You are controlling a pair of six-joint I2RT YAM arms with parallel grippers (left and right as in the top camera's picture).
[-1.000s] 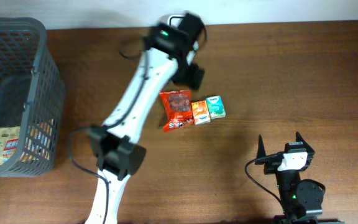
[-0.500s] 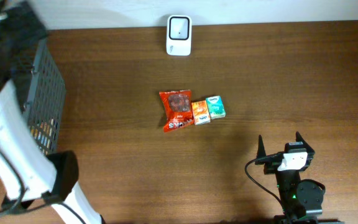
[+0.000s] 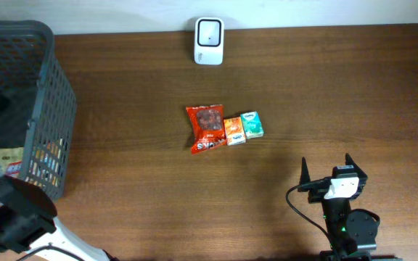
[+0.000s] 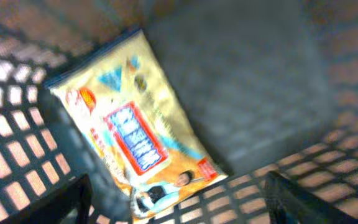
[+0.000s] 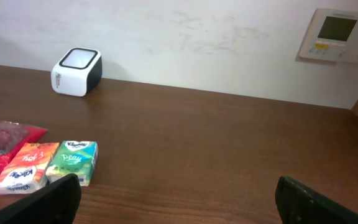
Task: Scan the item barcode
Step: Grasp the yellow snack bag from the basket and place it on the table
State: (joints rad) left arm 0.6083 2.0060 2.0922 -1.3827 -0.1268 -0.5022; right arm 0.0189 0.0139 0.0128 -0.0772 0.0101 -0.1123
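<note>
Both open and empty: left gripper (image 4: 179, 200), right gripper (image 5: 179, 200); centre left over yellow packet (image 4: 135, 127) in basket (image 3: 53, 87); close squarely.

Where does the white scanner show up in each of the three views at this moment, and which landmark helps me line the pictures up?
Overhead: the white scanner sits top centre, at the table's far edge.
Left wrist: not in it; this view shows only a yellow snack bag.
Right wrist: upper left, close to the wall.
Shared landmark: the green tissue pack, near the middle in overhead and lower left in right wrist.
</note>
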